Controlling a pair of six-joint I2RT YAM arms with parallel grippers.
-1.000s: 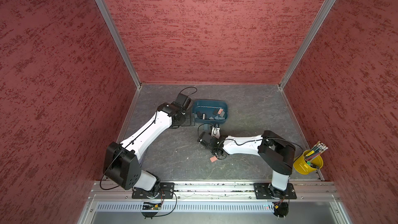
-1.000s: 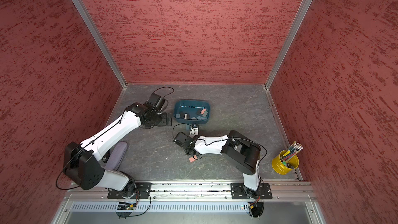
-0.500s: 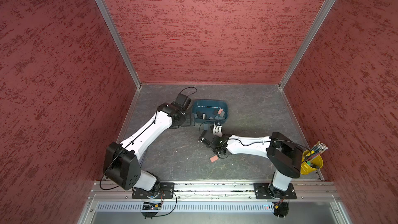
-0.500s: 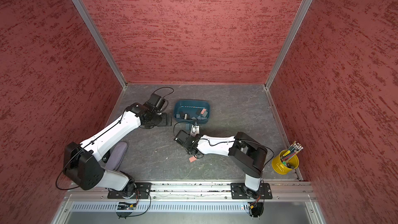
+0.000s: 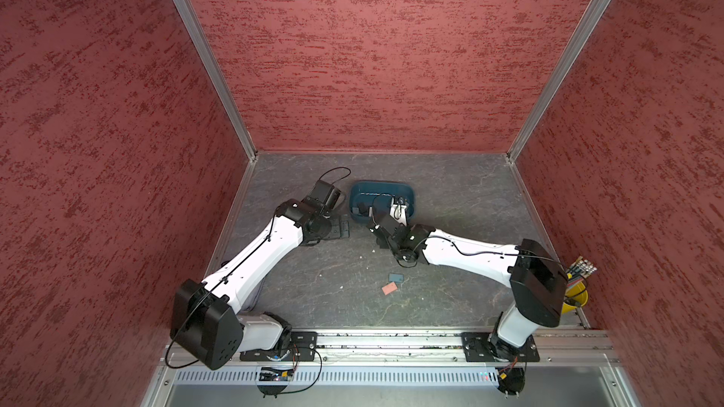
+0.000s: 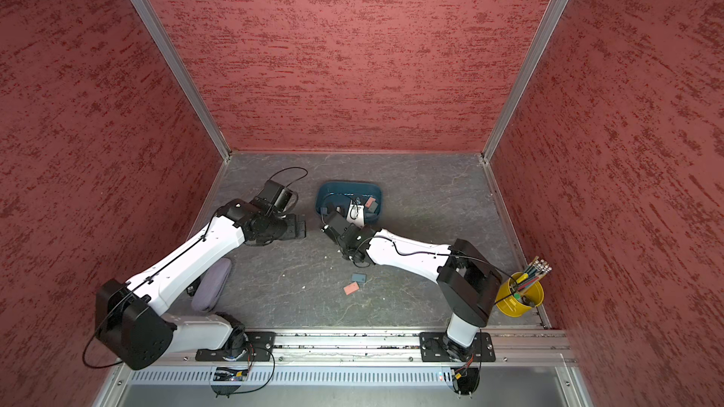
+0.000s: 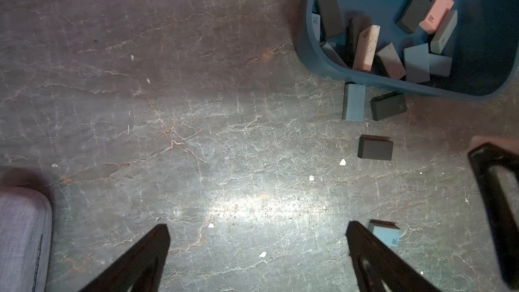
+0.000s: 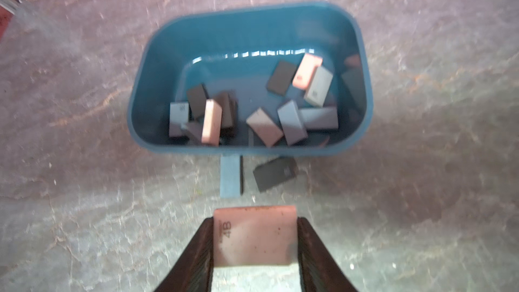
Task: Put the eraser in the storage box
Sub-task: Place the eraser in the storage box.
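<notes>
Top views: stereo pair, high overhead, looking steeply down; whole tabletop (image 5: 450, 197) seen, far off, storage box (image 5: 376, 189) mid-frame. Wrist views: close, low over tabletop; both share that box.

Storage box (image 7: 307, 46) cut off (likewise a grey, perhaps fabric, pouch (image 7: 22, 237)).

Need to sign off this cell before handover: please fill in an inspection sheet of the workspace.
Surface: grey stone-look tabletop, white crumbs scattered.
Job's things: storage box holds stored erasers; pink eraser gripped in right claw, near the box.
Clutter: blue eraser and dark eraser beside the box wall; teal eraser and salmon eraser mid-table; grey pouch; yellow cup of pencils.
Claws: left claw open, empty; right claw shut on pink eraser.
Cables: black cable loops at left wrist; no snag seen.
Surroundings: red textured walls; metal rail in front.
</notes>
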